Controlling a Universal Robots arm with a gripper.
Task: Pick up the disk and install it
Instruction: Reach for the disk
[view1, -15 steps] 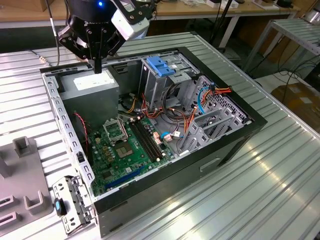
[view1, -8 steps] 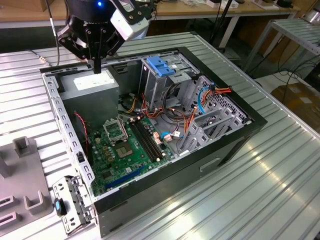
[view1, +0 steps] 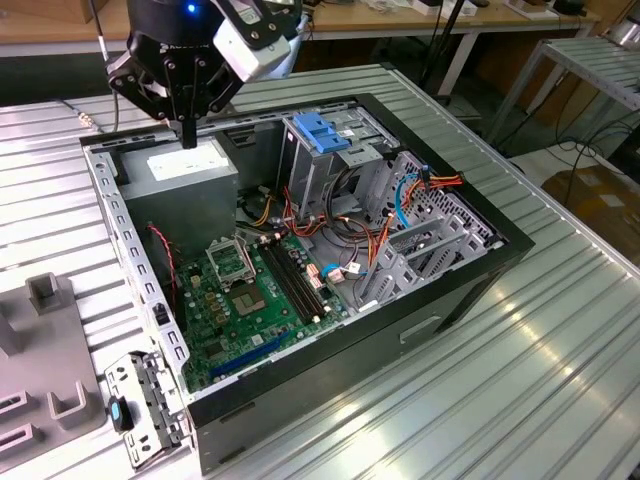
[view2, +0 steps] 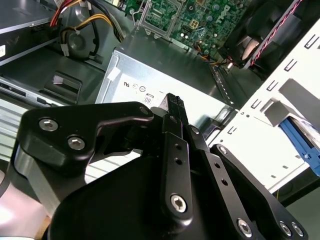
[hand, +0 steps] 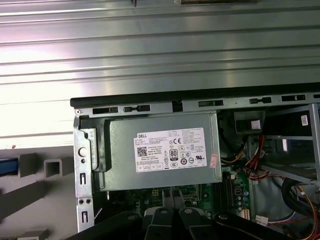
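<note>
Computer case (view1: 455, 300) on the table (view1: 560, 360); inside, motherboard (view1: 245, 300), power-supply box (view1: 185, 172) behind it, claw (view1: 187, 135) above the box.

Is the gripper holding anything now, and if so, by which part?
Nothing is held: the gripper is shut and empty above the grey power-supply box.

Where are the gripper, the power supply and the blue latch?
gripper (view1: 188, 138): exterior view, at its fingertips.
power supply (hand: 167, 150): first wrist view, on its white sticker.
blue latch (view1: 322, 131): exterior view, on the middle of the blue plate.
</note>
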